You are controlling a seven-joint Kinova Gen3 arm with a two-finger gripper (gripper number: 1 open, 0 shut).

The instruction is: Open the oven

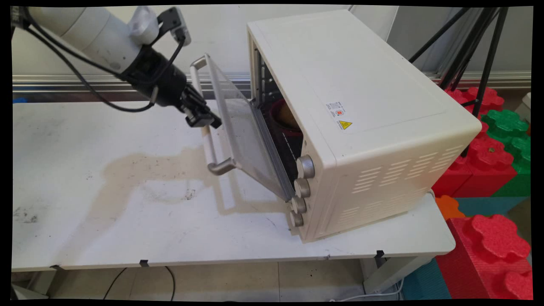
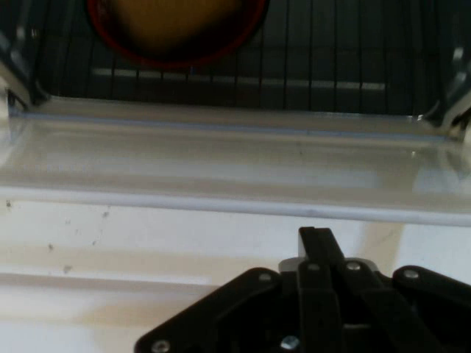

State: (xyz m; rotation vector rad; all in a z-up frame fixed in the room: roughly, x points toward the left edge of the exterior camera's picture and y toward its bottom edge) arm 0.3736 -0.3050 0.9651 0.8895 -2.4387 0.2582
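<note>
My fixed camera sits above the near side of the white table [image 1: 127,221] and looks down across it toward the back wall, far enough off to take in the whole toaster oven [image 1: 361,123]. My hand camera rides on the gripper [image 2: 318,239] and looks along it, very close to the oven's half-lowered glass door [image 2: 221,169] and into the wire rack [image 2: 309,66]. Both views share that door [image 1: 244,127] and the red dish [image 1: 287,117] inside.

Oven [image 1: 361,110] stood on the table [image 1: 127,204], right of centre; its door [image 1: 242,127] hung half open leftward. A dish [image 1: 287,117] sat on the rack inside. Gripper [image 1: 204,121] just left of the door.
</note>
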